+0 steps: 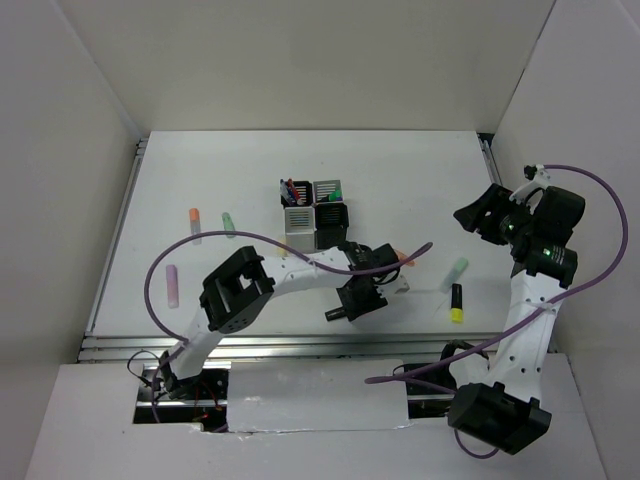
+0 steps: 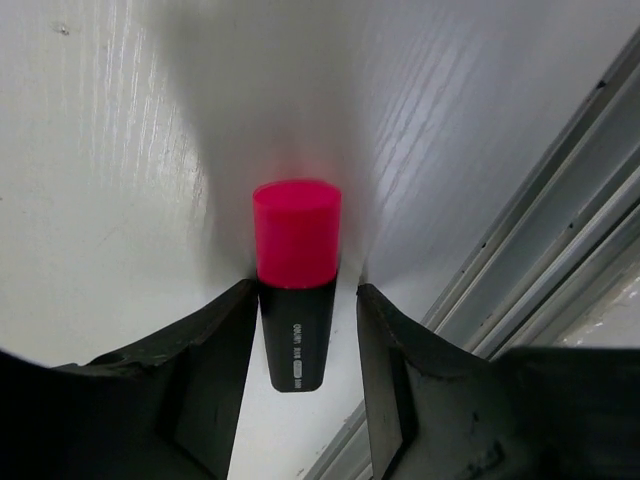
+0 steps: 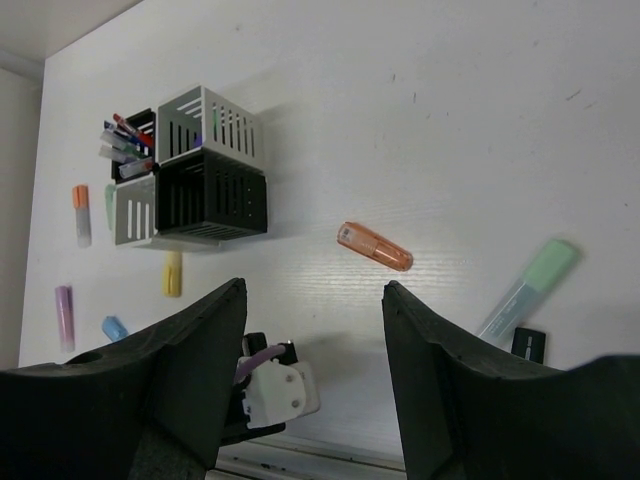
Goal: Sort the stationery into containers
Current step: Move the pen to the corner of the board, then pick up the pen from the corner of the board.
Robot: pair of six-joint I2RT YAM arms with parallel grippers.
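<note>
**Highlighter (image 2: 297, 260) astride the left fingers, just on the near side of the containers**

Top external: the left arm reaches to just on the near side of the containers (image 1: 315, 205), while the right arm hangs well off to their right. The far-left black cup (image 1: 292, 189) holds pens. The far-right silver cup (image 1: 328, 189) holds a green-ended marker.

Left wrist: the left fingers (image 2: 215, 340) stand apart astride the pink-capped highlighter. Its long axis points straight out from them, cap foremost, and it seems unclamped.

Right wrist: the right fingers (image 3: 190, 360) gape, holding nothing.
</note>
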